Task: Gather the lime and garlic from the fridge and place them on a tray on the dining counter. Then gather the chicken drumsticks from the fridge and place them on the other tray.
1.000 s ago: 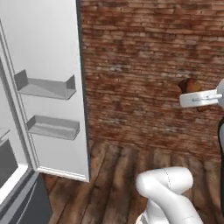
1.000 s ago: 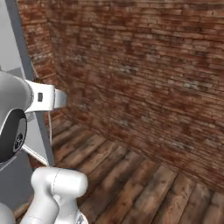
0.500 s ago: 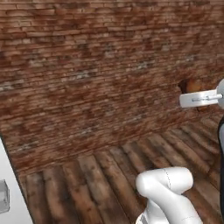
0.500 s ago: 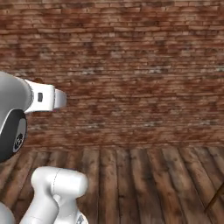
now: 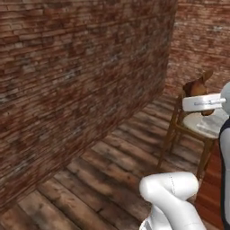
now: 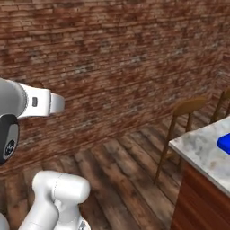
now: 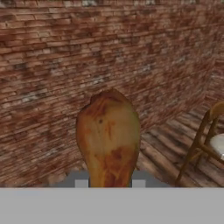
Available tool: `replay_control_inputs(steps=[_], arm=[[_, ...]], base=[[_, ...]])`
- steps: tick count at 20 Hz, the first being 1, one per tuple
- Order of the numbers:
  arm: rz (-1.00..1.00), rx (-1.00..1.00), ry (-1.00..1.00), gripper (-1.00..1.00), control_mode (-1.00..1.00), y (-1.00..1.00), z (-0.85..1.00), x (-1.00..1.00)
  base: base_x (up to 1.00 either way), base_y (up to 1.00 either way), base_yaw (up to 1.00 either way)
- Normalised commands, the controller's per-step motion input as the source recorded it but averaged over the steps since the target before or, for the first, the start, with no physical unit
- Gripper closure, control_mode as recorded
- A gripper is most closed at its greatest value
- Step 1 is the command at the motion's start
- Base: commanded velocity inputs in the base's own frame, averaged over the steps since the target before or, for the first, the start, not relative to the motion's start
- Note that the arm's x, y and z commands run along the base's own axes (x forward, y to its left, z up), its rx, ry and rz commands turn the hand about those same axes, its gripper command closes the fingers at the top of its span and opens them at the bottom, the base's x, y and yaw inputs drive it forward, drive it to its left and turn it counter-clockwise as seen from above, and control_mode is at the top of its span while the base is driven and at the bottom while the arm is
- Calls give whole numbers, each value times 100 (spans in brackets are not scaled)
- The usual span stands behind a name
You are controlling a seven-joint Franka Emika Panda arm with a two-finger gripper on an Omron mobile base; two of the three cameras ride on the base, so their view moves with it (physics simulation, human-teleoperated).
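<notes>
Between the fingertips at the bottom of the hand view, your hand (image 7: 110, 183) is clamping narrow on a chicken drumstick (image 7: 108, 138), the reddish-brown thick end sticking up away from the camera, narrow end hidden down at the fingers. From the left base view you're seeing the drumstick (image 5: 195, 86) poking out above the white wrist at the right edge. You're facing a red brick wall (image 6: 112, 67) over a dark wooden plank floor (image 5: 103, 179). A wooden chair (image 6: 184, 123) is standing near the wall, just beside the dining counter (image 6: 197, 148), whose marble top is showing at the right of the right base view with its red side below. Something blue (image 6: 224, 143) is sitting on the counter at the frame edge, can't tell what.
</notes>
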Motion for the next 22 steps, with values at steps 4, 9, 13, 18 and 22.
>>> replay_control_inputs(steps=[4, 9, 13, 18, 22], arm=[[0, 0, 0, 100, 100, 0, 0, 0], [0, 0, 0, 100, 100, 0, 0, 0], [0, 0, 0, 100, 100, 0, 0, 0], [0, 0, 0, 100, 100, 0, 0, 0], [0, 0, 0, 100, 100, 0, 0, 0]], base=[[100, -7, 12], [100, 11, 0], [100, 59, -15], [53, 51, -84], [1, 7, -100]])
